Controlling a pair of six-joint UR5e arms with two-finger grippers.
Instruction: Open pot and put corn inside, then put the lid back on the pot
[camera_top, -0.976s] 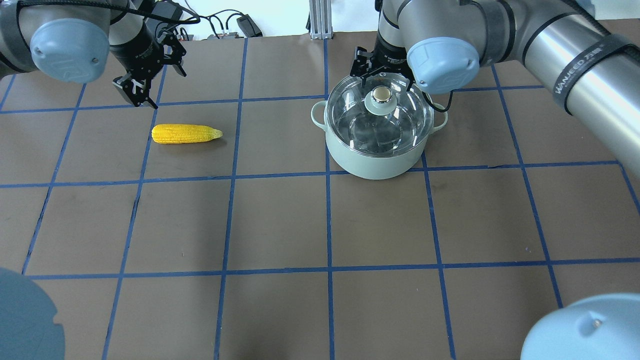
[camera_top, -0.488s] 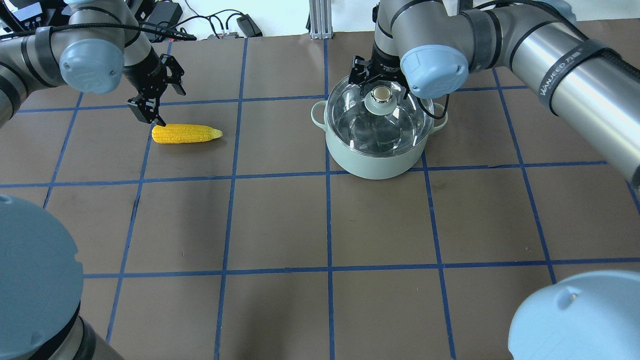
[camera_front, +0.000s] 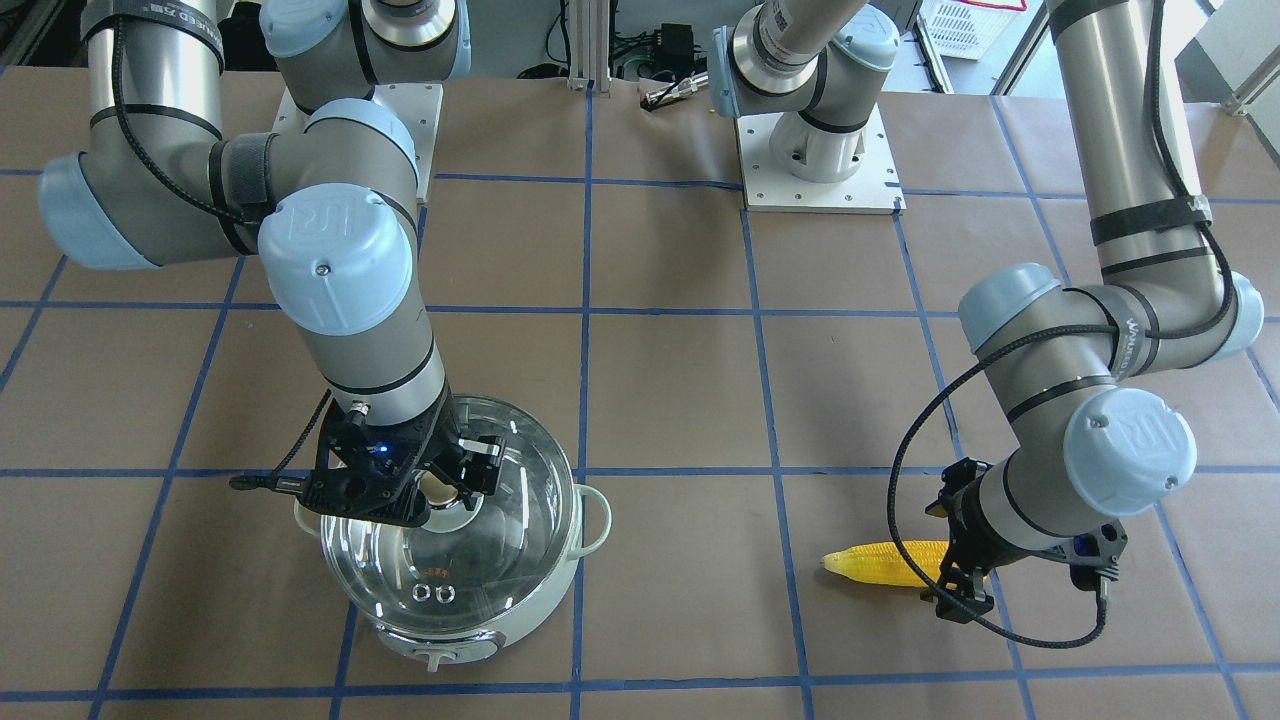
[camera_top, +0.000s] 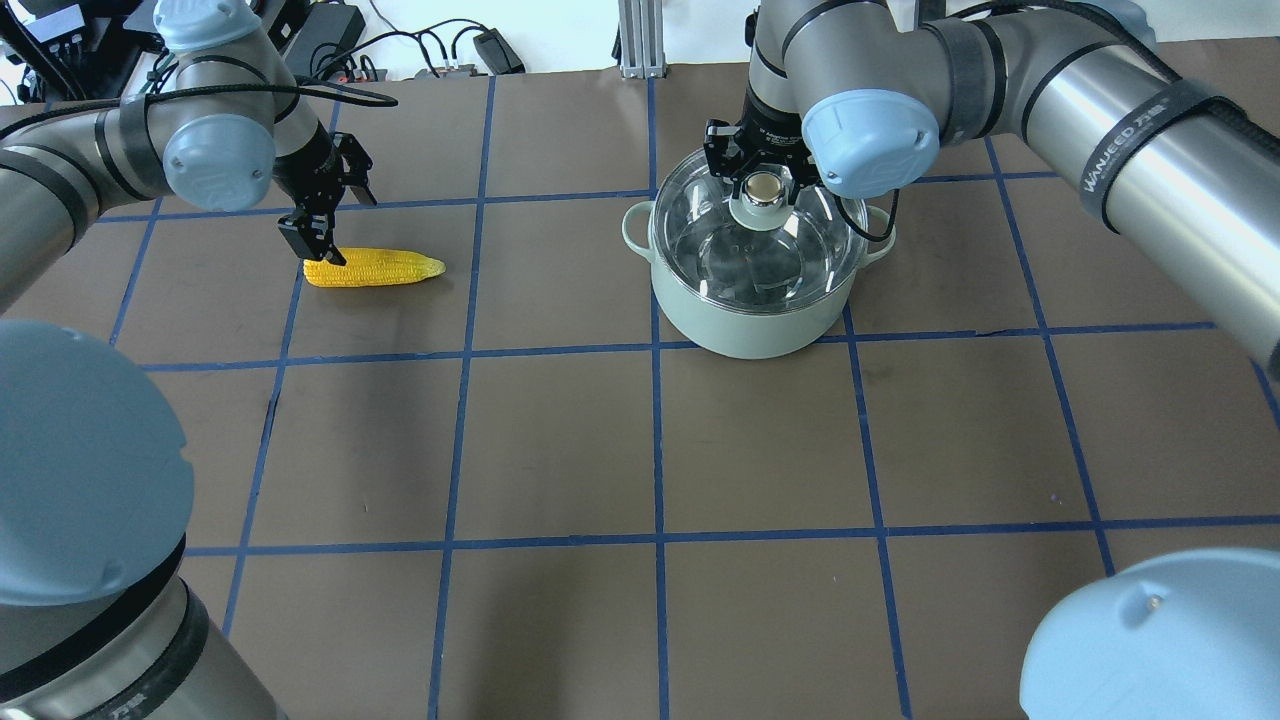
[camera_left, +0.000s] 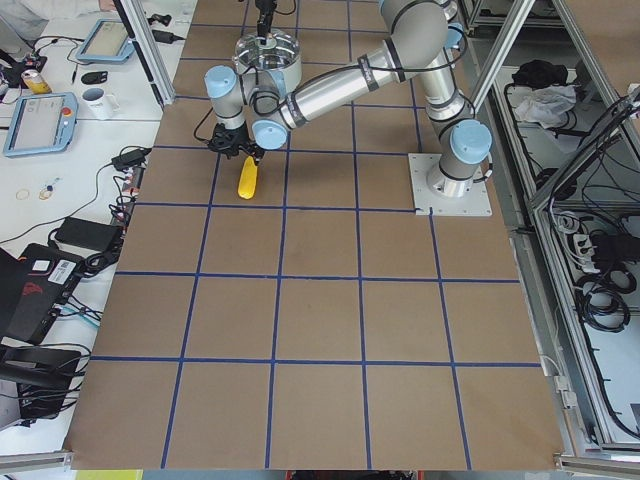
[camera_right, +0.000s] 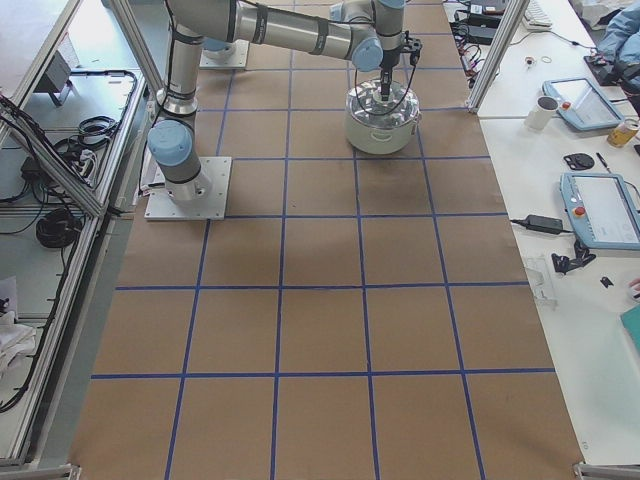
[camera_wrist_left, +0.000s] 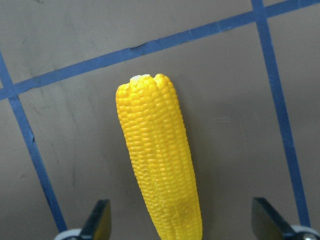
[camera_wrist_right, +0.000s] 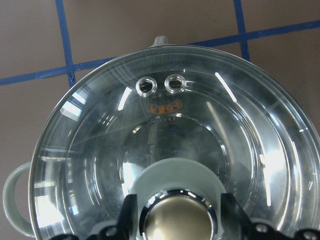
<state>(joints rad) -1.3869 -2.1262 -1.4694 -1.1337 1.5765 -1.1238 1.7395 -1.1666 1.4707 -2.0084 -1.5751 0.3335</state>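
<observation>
The yellow corn (camera_top: 375, 268) lies on the table left of the pot, tip pointing toward it. My left gripper (camera_top: 322, 240) is open and low over the corn's blunt end. In the left wrist view the corn (camera_wrist_left: 157, 160) runs up between the two spread fingertips (camera_wrist_left: 100, 220). The mint-green pot (camera_top: 745, 320) stands at centre right with the glass lid (camera_top: 800, 250) seated on it. My right gripper (camera_top: 762, 180) is down on the lid's beige knob. In the right wrist view (camera_wrist_right: 177, 215) its jaws are still closing around the knob.
The table is brown paper with a blue tape grid (camera_top: 655, 440). Cables and power bricks (camera_top: 440, 50) lie past the far edge. The arm bases (camera_front: 815, 150) stand on white plates at the robot's side of the table.
My left gripper has swung in and dropped down to the corn's blunt end. My right gripper has lowered onto the lid's knob. Corn, pot and lid have not moved.
</observation>
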